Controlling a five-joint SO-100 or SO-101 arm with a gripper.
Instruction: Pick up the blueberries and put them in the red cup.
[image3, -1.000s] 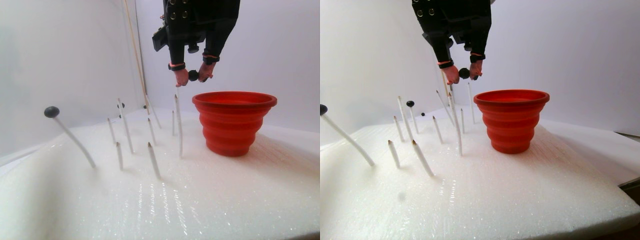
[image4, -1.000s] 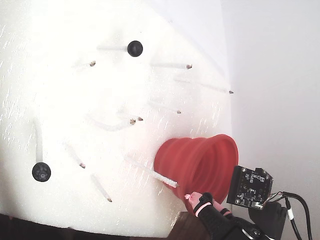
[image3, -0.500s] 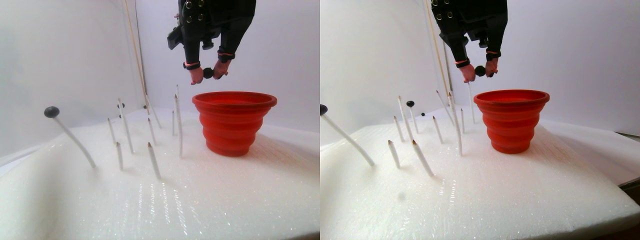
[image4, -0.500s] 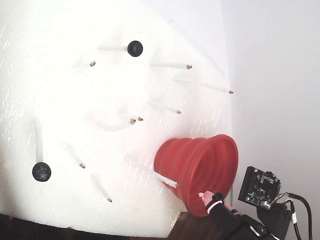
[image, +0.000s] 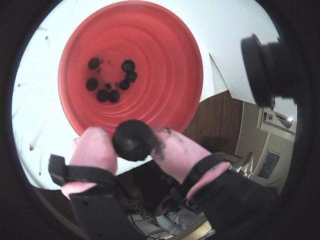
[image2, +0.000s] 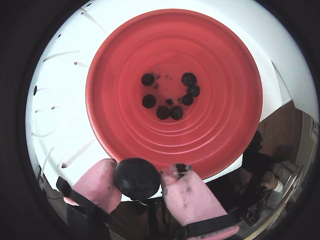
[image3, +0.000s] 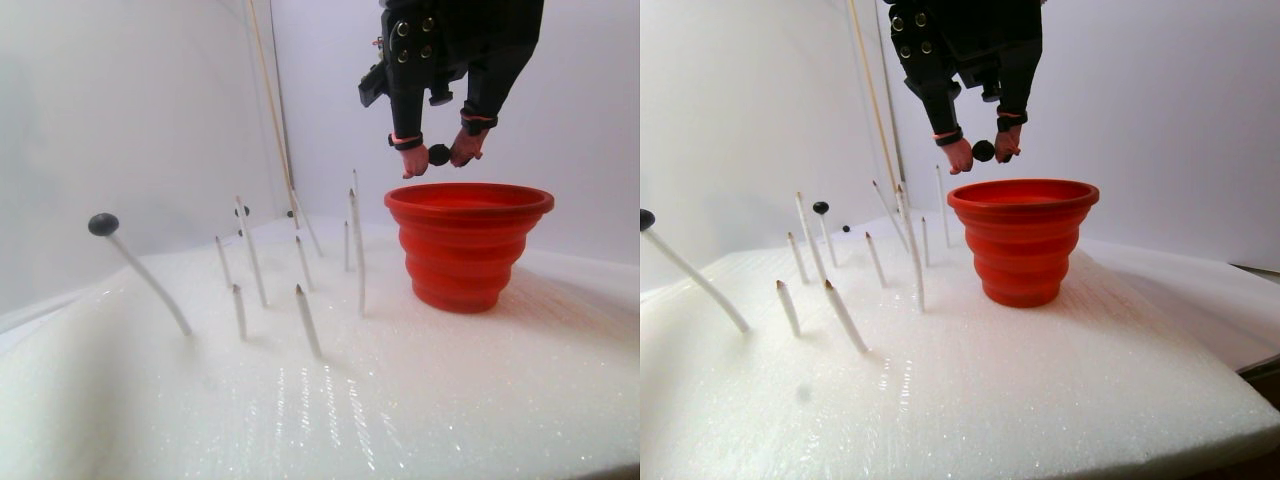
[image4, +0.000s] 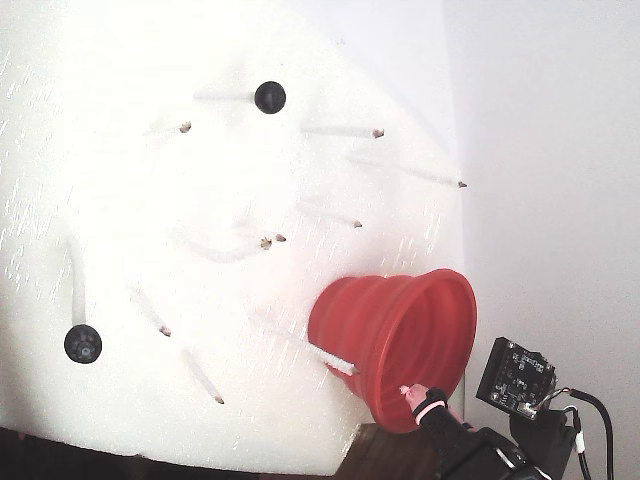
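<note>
Having carried right from beside the sticks to just above the near rim of the cup (image3: 468, 200) in the stereo view, the gripper (image2: 141, 181) is clenched on one blueberry (image2: 137, 178), seven already lying inside, so release looks nearly due.

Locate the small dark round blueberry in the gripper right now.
The dark round blueberry is pinched between the gripper's pink fingertips, hanging just above the near rim of the red ribbed plastic cup; in the stereo pair view it sits over the cup's left edge.
</note>
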